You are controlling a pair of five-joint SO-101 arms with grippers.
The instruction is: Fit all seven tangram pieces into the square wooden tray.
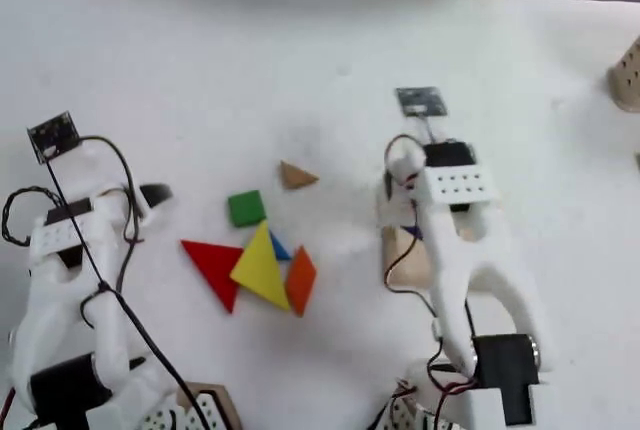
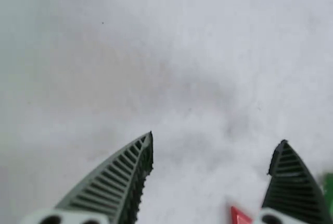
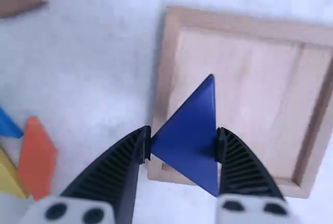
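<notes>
- While the right gripper (image 3: 183, 134) pinches the blue triangle (image 3: 193, 125), it hangs over the rim of the tray (image 3: 244, 22), tip pointing inward
- left gripper (image 2: 216, 137) spread over bare table (image 2: 156, 52), red piece (image 2: 239, 216) just beside it

White table (image 1: 300, 70); blue triangle (image 3: 190, 135), red triangle (image 1: 215, 265), green square (image 1: 246, 207).

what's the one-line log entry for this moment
right gripper: shut on blue triangle over tray edge | left gripper: open over table | red, yellow, orange, green, brown pieces loose on table
</notes>
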